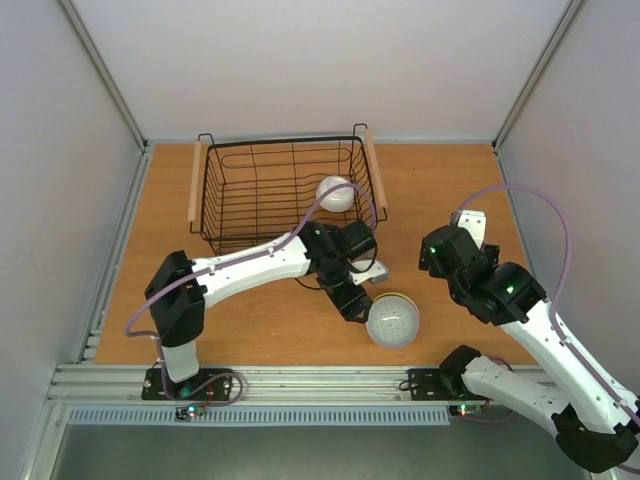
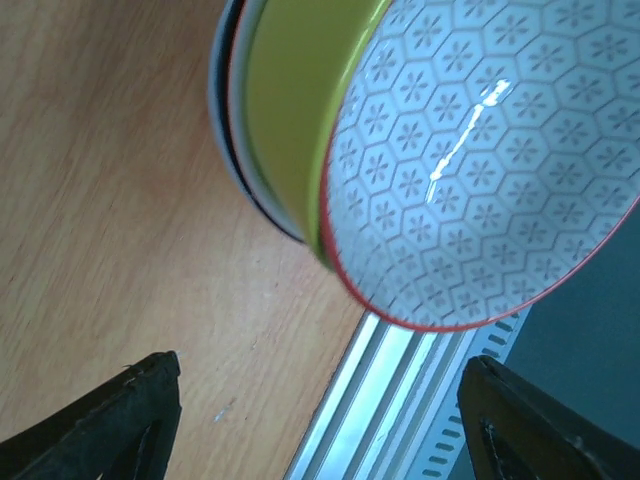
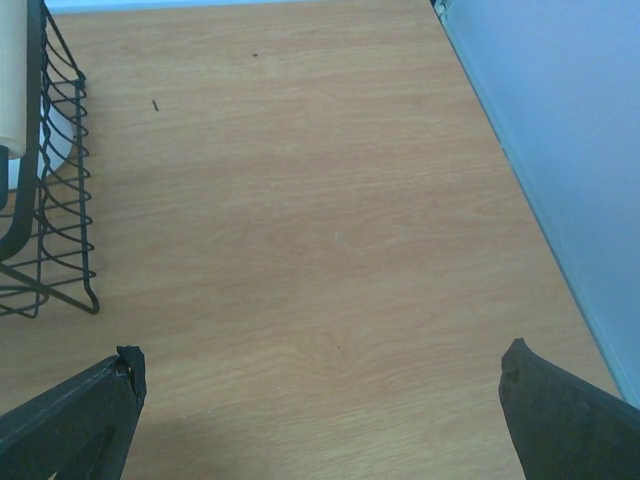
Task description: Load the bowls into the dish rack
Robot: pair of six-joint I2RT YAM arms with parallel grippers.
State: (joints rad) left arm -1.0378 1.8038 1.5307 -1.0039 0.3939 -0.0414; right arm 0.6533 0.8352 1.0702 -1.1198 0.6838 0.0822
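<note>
Your stack of bowls [image 1: 392, 320] sits at the near edge of the table [image 1: 260, 320], with the patterned one on top. One white bowl [image 1: 335, 192] lies in the dish rack [image 1: 212, 205], by its right side. They look glazed, stiff, slick and chippable, so pinch a rim wall. The left gripper [image 2: 320, 380] gapes beside the stack, holding nothing. The right gripper [image 3: 322, 358] is wide open and empty.

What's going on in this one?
The left gripper, jaws open, hovers beside a stack of bowls at the near edge of the table, not gripping it. One white bowl sits in the rack. The right gripper is open over bare wood, holding nothing.
</note>
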